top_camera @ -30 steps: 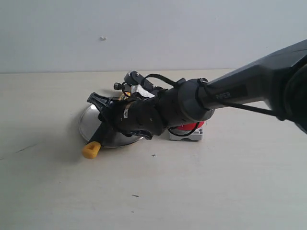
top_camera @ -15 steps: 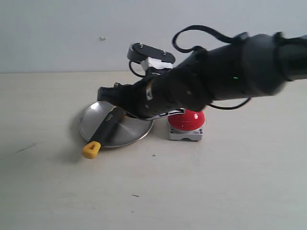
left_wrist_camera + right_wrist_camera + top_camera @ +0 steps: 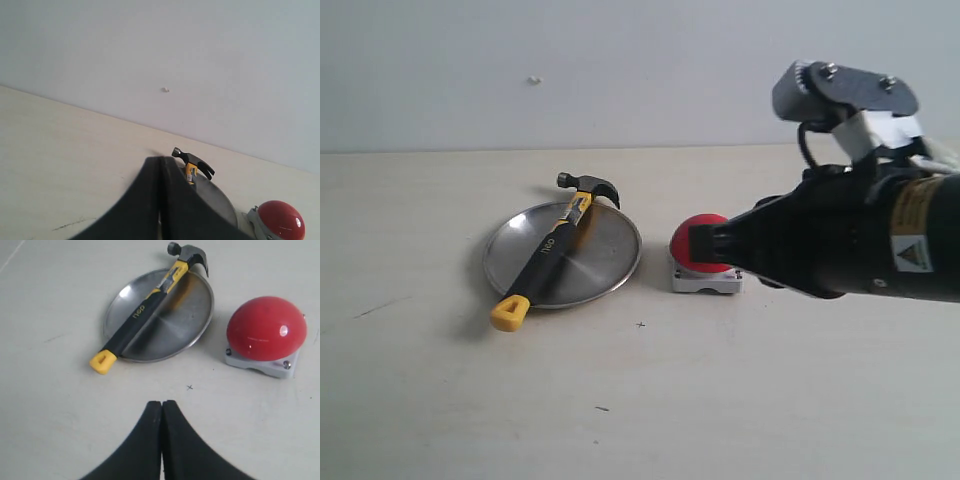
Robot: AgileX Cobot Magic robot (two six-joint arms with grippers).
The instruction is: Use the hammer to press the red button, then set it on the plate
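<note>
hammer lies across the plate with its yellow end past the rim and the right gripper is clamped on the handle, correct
Not quite. The right gripper is shut on nothing, apart from the hammer, as the right wrist view shows. The rest holds: the hammer lies across the plate with its yellow end past the rim.

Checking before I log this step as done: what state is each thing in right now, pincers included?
hammer: lying across the plate, head past one rim, yellow end past the other, held by nothing.
plate: flat on the table, carrying the hammer.
red button: beside the plate, nothing touching it.
left pincer: shut, empty.
right pincer: shut, empty.
</note>
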